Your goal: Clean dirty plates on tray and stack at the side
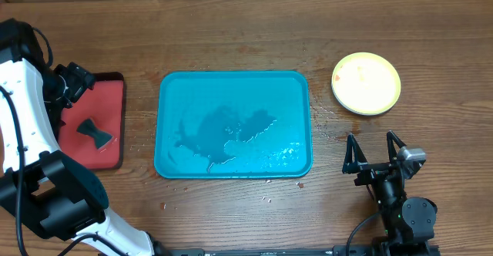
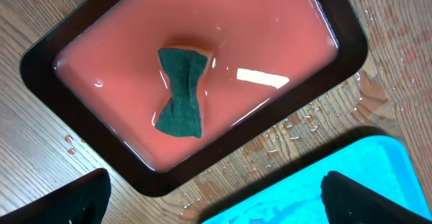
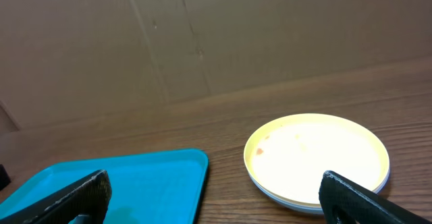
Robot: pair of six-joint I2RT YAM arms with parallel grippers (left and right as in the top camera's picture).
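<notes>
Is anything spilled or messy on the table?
Yes. Water is pooled in the turquoise tray, and droplets lie on the wooden table beside the red tray. The top yellow plate shows small orange specks.

Ahead of the wide-apart jaws, green sponge (image 2: 181, 92) lying in wet red tray (image 2: 270, 28); between them, turquoise tray (image 2: 368, 166) corner.
</notes>
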